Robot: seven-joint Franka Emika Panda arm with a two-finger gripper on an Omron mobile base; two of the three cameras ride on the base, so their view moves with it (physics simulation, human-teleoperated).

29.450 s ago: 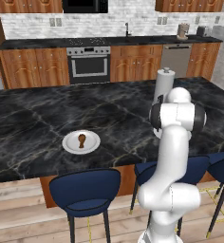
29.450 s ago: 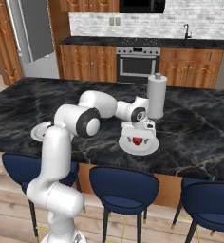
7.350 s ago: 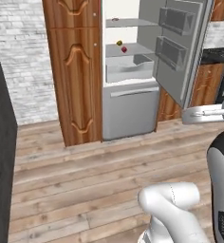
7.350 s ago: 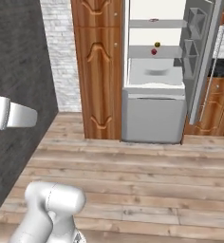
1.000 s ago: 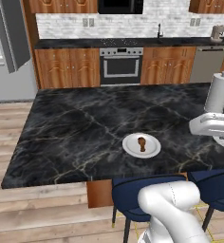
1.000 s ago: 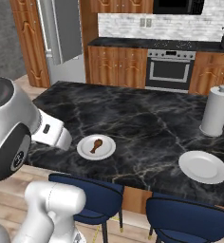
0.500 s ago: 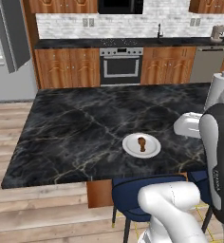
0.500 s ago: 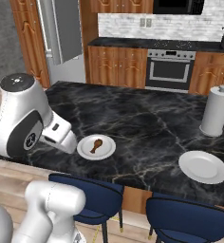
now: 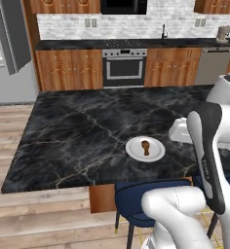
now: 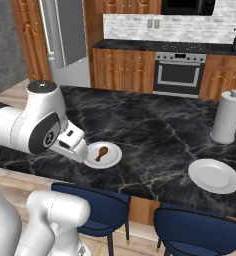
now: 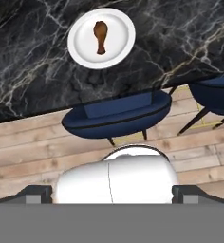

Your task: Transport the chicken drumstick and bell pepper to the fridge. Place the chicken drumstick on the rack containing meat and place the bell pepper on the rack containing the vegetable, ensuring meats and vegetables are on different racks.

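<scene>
High up, short of chicken drumstick (image 11: pixel 100 37), jaws wide

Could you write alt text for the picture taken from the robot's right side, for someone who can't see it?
A golden-brown chicken drumstick lies on a small white plate near the front edge of a black marble island counter, with the robot's white arm bent just left of it. Further right stand an empty white plate and a paper towel roll.

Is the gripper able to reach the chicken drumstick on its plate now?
Probably yes: the chicken drumstick lies uncovered on the white plate near the counter's edge, nothing stands over it, and the gripper's jaws are open.
</scene>
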